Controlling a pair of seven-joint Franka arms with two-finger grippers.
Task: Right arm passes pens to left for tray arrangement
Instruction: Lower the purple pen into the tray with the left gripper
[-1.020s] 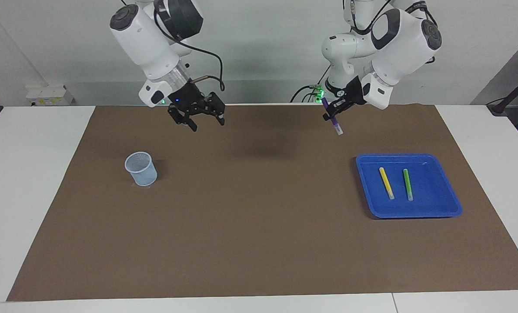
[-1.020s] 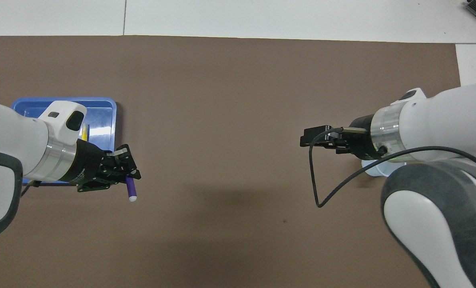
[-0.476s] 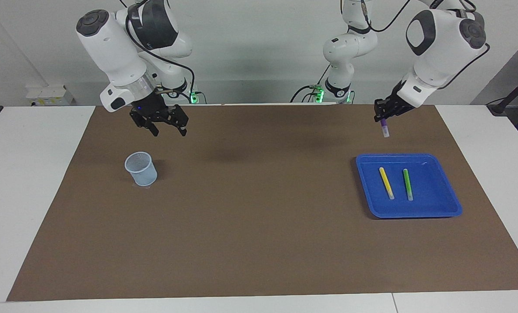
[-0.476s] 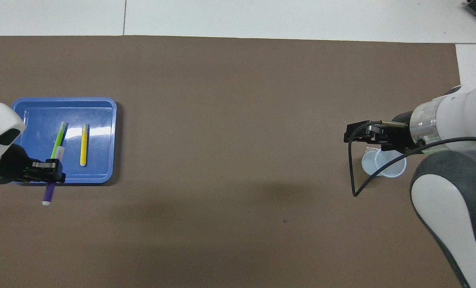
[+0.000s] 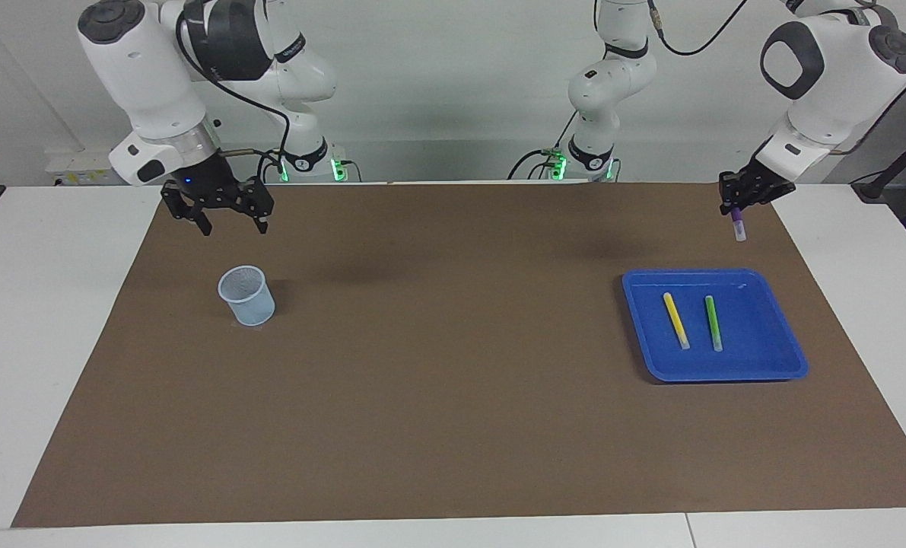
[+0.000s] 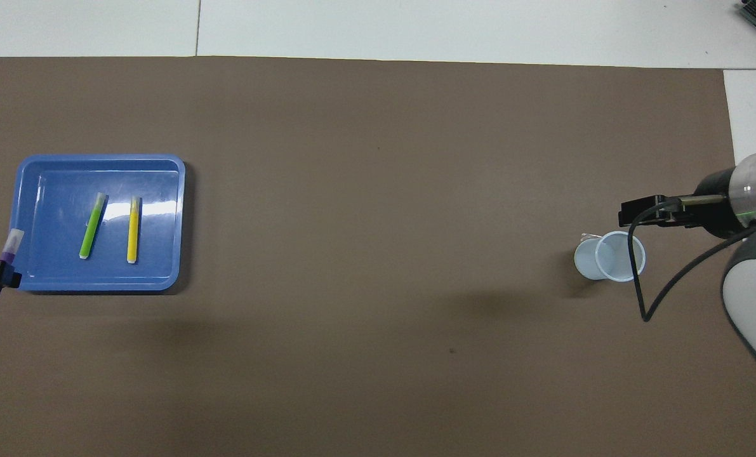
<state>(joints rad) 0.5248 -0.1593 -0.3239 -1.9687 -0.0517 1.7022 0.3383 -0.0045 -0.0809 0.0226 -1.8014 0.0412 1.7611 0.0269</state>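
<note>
Purple pen (image 5: 739,225), clamped in left gripper (image 5: 735,199), is near-level, whitish cap toward the facing camera; right gripper (image 5: 227,221) gapes

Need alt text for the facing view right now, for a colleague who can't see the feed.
The left pincer, raised over the brown mat near the blue tray, grips a purple pen that is roughly level. A yellow pen and a green pen lie side by side in the tray. The right pincer hangs open above a pale-blue cup.
</note>
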